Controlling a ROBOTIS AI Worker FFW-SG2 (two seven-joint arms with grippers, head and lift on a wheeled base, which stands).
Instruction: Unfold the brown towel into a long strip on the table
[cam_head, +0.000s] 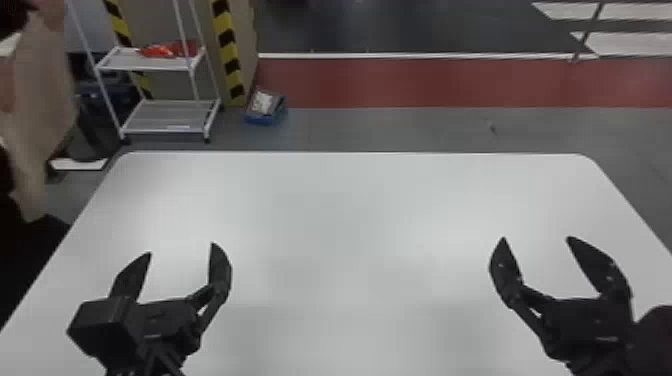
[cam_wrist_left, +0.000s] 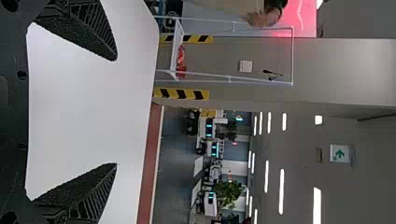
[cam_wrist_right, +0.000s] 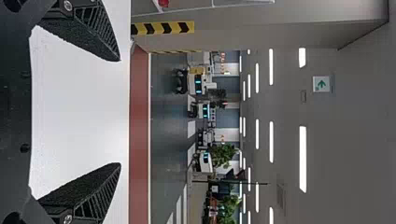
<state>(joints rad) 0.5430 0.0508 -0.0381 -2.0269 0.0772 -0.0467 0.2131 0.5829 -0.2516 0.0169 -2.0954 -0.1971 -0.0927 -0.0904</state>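
Observation:
In the head view my left gripper (cam_head: 181, 248) is over the left part of the white table (cam_head: 340, 215), its two black fingers wide apart. My right gripper (cam_head: 536, 238) is over the table's right part, equally open. Both point toward the far edge. The left wrist view has the left gripper (cam_wrist_left: 116, 112) with a broad gap and nothing held between its fingers. In the right wrist view, the right gripper (cam_wrist_right: 119, 112) likewise holds nothing.
Beyond the table's far left corner stands a white shelf cart (cam_head: 170, 117) with red items on its upper shelf. A blue box (cam_head: 265, 107) lies on the floor behind the table, near a pillar with yellow-black striping (cam_head: 228, 50).

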